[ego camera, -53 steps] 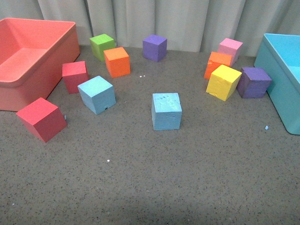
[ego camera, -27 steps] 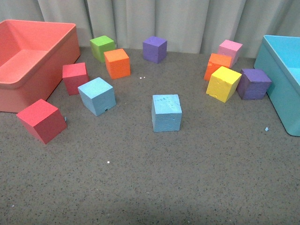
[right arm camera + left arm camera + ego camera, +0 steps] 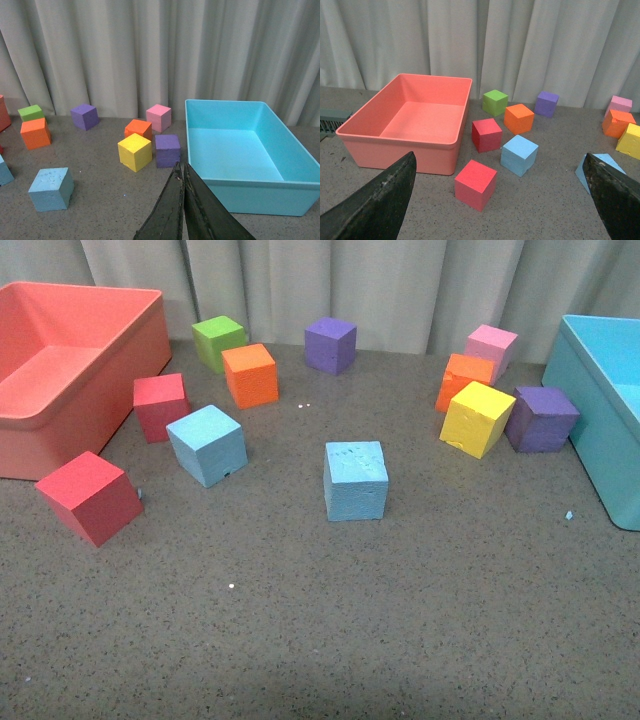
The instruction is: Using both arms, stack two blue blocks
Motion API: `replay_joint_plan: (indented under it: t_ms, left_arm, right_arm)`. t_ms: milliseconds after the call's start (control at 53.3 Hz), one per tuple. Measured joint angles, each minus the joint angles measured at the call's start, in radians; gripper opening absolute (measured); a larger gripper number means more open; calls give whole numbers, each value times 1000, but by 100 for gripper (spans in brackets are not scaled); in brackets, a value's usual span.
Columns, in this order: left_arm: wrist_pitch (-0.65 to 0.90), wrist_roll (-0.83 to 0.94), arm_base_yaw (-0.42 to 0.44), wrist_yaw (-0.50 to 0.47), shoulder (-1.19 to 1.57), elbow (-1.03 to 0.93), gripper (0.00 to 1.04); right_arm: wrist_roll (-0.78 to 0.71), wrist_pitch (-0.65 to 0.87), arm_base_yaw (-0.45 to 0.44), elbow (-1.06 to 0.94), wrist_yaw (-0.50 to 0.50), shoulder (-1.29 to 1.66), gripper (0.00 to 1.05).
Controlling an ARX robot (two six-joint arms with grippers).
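Blue blocks (image 3: 355, 478) (image 3: 206, 443) apart | one half-hid behind L claw (image 3: 500, 156), spread wide | R claw (image 3: 182, 165) tips together

- left block (image 3: 206, 443) and centre block (image 3: 355, 478): sky blue
- left bin (image 3: 60, 440): coral pink; right bin (image 3: 600, 450): turquoise
- tabletop (image 3: 320, 620): grey, dark-speckled
- curtain (image 3: 400, 290): off-white
- yellow cube (image 3: 477, 417), green cube (image 3: 219, 340)

Matt, nicked foam blue block (image 3: 355, 480); smooth plastic pink bin (image 3: 105, 380).

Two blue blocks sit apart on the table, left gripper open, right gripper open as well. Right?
No: the right gripper is shut, per the right wrist view. The left blue block and middle blue block sit apart; the left gripper is open.
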Motion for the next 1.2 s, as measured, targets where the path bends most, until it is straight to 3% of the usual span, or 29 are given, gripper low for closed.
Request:
replay_joint_plan:
  t_ms: [113,319,600,732,844,938,1013,1069,1200]
  left_arm:
    - [0,0,0,0,0,0,98]
    - [0,0,0,0,0,0,98]
    - [0,0,0,0,0,0,98]
    - [0,0,0,0,0,0,98]
    - [0,0,0,0,0,0,98]
    - [-2,-1,1,3,1,1,98]
    - [-171,-29,30,119,86,61,98]
    - [-257,-52,34,144,177,92,98]
    - [-187,-79,11,105,363,106,98]
  right_arm:
    - [0,-158,0,0,-3,-122,1]
    - [-1,-176,0,0,-3,-169,3]
    - [-1,-176,0,0,-3,-170,47]
    - [0,-176,0,0,-3,-170,77]
    - [0,-176,0,0,-3,-170,96]
    - [0,-176,0,0,-3,-170,95]
    - [0,-176,0,0,-2,-170,95]
    - [0,-176,0,0,-5,-170,95]
    - [0,-176,0,0,-3,-170,95]
